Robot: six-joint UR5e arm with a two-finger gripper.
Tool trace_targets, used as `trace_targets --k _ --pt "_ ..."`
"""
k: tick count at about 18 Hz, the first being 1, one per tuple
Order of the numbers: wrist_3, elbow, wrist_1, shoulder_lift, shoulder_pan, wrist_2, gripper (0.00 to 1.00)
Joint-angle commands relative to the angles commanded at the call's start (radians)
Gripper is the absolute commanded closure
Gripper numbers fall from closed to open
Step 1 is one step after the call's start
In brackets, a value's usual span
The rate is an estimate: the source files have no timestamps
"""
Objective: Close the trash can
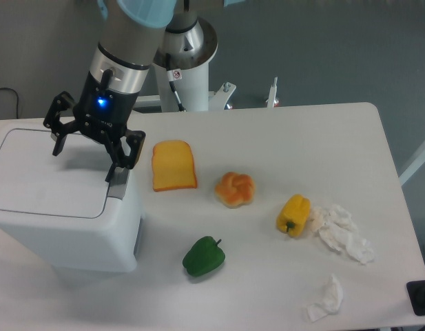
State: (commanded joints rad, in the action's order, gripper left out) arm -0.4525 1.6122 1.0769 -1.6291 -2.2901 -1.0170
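Note:
The trash can (67, 234) is a big white boxy bin at the left of the table. Its flat lid (43, 176) lies down flat on the bin, with a grey latch tab (118, 186) at its right edge. My gripper (85, 158) hangs just above the lid's back right part, fingers spread wide and open with nothing between them. One fingertip (110, 176) is right over the latch tab, the other fingertip (56, 147) over the lid's far side.
On the table to the right lie a slice of bread (173, 165), a bun (235, 189), a yellow pepper (293, 214), a green pepper (204, 256) and crumpled tissues (344, 233). The arm's base (184, 52) stands behind.

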Motion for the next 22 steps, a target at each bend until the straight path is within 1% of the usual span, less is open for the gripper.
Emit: trace_targets --k 2,5,6,7,10,12,14,16,17,19,21,22 --pt "0.0 -0.018 -0.002 0.014 -0.023 -0.003 0.0" --pt "0.0 -0.043 -0.005 0.035 -0.083 -0.009 0.0" --pt "-0.002 -0.046 -0.005 0.044 -0.103 -0.033 0.0" --pt "-0.011 -0.048 -0.003 0.049 -0.123 -0.081 0.0" --pt "-0.102 -0.049 0.0 0.048 -0.141 -0.252 0.0" --pt "-0.133 -0.046 0.009 0.045 -0.158 -0.362 0.0" --pt "-0.191 -0.029 0.006 0.043 -0.164 -0.443 0.0" --pt "-0.303 -0.014 0.012 0.034 -0.169 -0.523 0.0" --pt "-0.351 -0.002 0.014 0.032 -0.167 -0.588 0.0" --pt "-0.377 0.032 0.021 0.032 -0.181 -0.708 0.0" --pt "-0.382 0.063 0.035 0.032 -0.216 -0.729 0.0" --pt "-0.382 0.066 0.05 0.034 -0.233 -0.729 0.0"
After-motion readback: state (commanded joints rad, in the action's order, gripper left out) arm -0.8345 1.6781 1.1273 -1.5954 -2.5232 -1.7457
